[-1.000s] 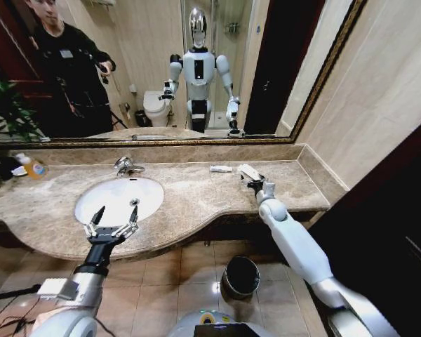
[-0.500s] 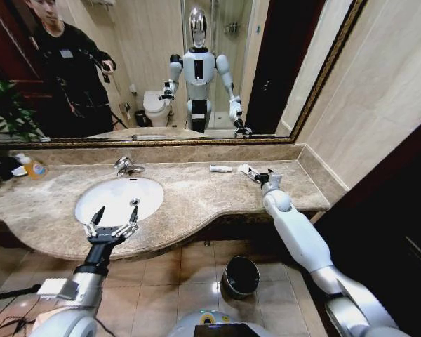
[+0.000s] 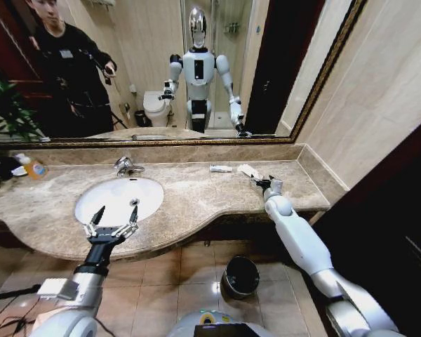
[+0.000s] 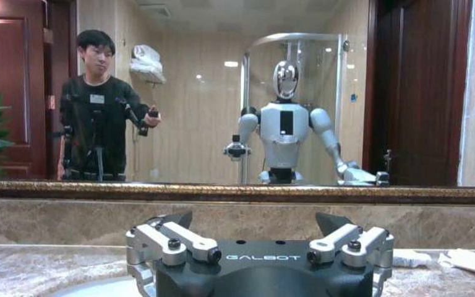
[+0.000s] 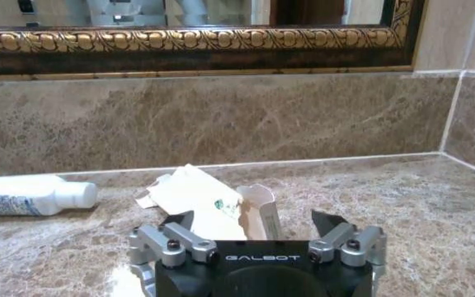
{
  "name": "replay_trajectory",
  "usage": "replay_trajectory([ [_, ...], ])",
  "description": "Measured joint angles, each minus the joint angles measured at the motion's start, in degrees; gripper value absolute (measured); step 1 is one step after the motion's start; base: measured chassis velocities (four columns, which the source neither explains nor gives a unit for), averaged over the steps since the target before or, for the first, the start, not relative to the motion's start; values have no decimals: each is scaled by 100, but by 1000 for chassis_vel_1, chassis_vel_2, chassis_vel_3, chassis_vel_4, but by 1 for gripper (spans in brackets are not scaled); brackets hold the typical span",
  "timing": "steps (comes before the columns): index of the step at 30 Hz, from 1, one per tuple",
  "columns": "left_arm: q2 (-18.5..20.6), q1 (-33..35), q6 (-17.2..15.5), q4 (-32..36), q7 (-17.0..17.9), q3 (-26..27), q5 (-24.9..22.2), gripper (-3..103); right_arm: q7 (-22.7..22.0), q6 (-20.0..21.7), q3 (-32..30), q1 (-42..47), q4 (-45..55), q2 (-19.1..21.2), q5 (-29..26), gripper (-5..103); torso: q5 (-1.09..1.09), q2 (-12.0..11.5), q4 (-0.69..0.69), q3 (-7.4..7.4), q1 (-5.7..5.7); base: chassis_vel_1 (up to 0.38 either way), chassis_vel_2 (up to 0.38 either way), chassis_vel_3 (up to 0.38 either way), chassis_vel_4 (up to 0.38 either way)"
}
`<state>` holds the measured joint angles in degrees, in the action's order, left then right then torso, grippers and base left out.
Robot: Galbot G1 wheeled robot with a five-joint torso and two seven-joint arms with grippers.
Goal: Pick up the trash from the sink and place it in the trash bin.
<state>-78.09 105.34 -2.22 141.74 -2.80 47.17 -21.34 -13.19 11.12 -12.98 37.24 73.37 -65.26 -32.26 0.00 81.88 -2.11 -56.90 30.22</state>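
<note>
The trash lies on the marble countertop, not in the sink (image 3: 91, 203). It is a crumpled white wrapper with a torn little box (image 3: 249, 170) (image 5: 208, 199) and a small white tube (image 3: 221, 168) (image 5: 31, 195). My right gripper (image 3: 264, 184) (image 5: 254, 224) is open just short of the wrapper, its fingers standing either side of the wrapper's near end. My left gripper (image 3: 113, 217) (image 4: 254, 223) hangs open above the white oval sink's front rim and holds nothing. The small round dark trash bin (image 3: 240, 276) stands on the floor below the counter.
A chrome tap (image 3: 126, 166) sits behind the sink. An orange-yellow bottle (image 3: 32, 167) stands at the counter's far left beside a plant. The mirror and the marble backsplash (image 5: 237, 124) close off the back, and a wall closes the right end.
My right arm has reached a little farther right and back along the counter, bringing its gripper up to the wrapper. The left arm has not moved.
</note>
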Motion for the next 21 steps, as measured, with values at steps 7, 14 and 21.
replay_trajectory([
  [7, 0, 0, 0, 0, 0, 0, 0, 100, 115, -87, 8, -3, -30, 65, -65, 74, 0, 1, 0, 0, 0, 0, 0, 0, 0],
  [14, 0, 0, 0, 1, 0, 0, 0, 100, 234, -213, 49, 15, -81, 112, -65, 47, 0, 1, 0, 0, 0, 0, 0, 0, 0],
  [21, 0, 0, 0, 0, 0, 0, 0, 100, 296, -277, 98, 70, -71, 115, -28, 20, -1, 1, 0, 0, 0, 0, 0, 0, 0],
])
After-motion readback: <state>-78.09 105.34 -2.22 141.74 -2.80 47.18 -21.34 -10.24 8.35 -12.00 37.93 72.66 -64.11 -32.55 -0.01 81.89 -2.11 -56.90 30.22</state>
